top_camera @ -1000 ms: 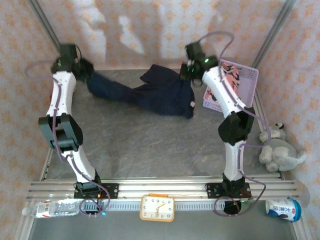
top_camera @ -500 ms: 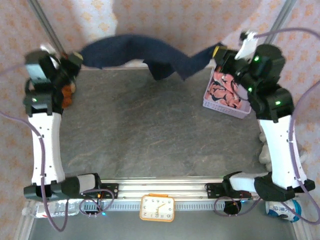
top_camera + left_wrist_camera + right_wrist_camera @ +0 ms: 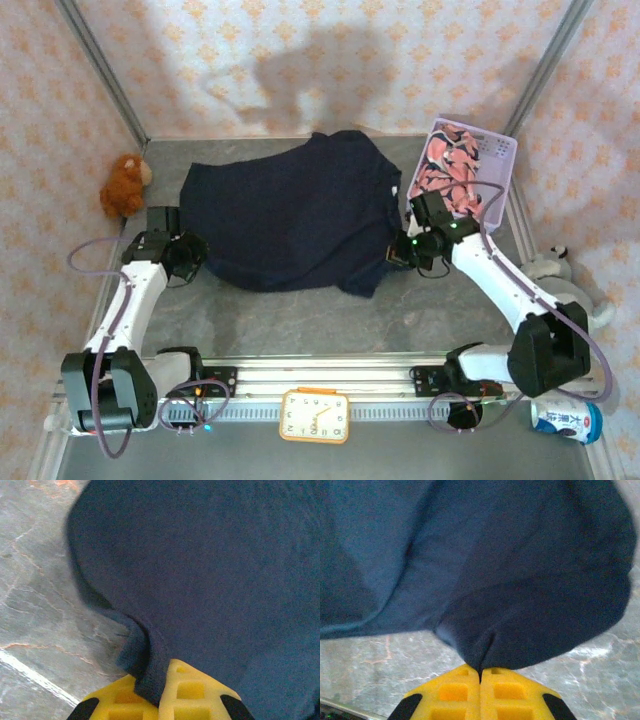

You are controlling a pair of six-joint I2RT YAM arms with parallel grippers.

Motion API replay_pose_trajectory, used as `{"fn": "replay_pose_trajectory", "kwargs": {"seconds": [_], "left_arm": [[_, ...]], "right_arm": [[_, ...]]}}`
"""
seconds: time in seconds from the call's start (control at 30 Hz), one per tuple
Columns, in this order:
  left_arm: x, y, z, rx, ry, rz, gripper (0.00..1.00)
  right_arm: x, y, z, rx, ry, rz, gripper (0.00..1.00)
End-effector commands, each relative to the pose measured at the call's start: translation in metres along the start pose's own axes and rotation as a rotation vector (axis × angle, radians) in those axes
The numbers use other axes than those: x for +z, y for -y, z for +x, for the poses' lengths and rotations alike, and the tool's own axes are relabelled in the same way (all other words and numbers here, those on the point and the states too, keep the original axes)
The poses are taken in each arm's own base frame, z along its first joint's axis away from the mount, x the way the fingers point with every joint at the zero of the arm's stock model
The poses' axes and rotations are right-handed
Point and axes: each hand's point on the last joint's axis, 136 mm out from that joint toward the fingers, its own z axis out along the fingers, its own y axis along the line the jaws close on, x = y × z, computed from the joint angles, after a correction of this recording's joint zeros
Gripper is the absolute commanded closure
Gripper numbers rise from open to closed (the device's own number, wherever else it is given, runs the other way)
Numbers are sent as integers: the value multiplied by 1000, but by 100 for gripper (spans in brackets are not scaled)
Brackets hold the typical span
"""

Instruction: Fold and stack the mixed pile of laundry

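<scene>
On the near surface [image 3: 300,320], the left gripper [image 3: 186,257] and the right gripper [image 3: 400,250] each pinched shut on an edge of the navy garment [image 3: 290,215] spread flat between them, while far right the pink garment [image 3: 448,172] lay in the basket [image 3: 500,150].

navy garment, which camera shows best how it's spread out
The top external view: the whole navy garment is visible, spread flat. The wrist views give close-ups of its edges pinched in the left pincer and right pincer.
</scene>
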Motion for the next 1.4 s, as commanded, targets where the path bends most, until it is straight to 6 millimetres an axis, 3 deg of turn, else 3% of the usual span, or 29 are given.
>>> {"fn": "replay_pose_trajectory", "kwargs": {"seconds": [0.0, 0.1, 0.23, 0.27, 0.33, 0.37, 0.4, 0.47, 0.63, 0.77, 1.0, 1.37], "left_arm": [[22, -36, 11, 8, -28, -126, 100], [24, -50, 18, 12, -42, -171, 100], [18, -61, 20, 17, -30, -205, 91], [17, -62, 21, 18, -30, -209, 80], [12, -66, 20, 18, -22, -228, 27], [8, -68, 19, 18, -12, -243, 15], [5, -66, 16, 24, -1, -243, 9], [3, -58, 10, 39, 13, -228, 7], [6, -17, -15, 53, 56, -137, 10], [22, 5, -31, 45, 79, -98, 12], [64, 16, -44, 51, 45, -139, 12], [120, -3, -49, 63, -49, -332, 10]], "right_arm": [[3, 23, 14, 31, -15, 87, 100], [11, 37, 29, 56, -64, 131, 100], [12, 52, 42, 76, -123, 196, 100], [12, 53, 47, 73, -148, 199, 96], [6, 62, 57, 54, -189, 254, 66], [-1, 71, 56, 35, -186, 312, 53], [-7, 78, 52, 20, -162, 361, 47], [-17, 80, 34, -10, -82, 402, 41], [-7, 35, -17, -39, 52, 268, 44], [24, 0, -57, -60, 140, 211, 45], [91, -47, -114, -102, 196, 241, 49], [163, -34, -148, -7, 166, 407, 47]]}}
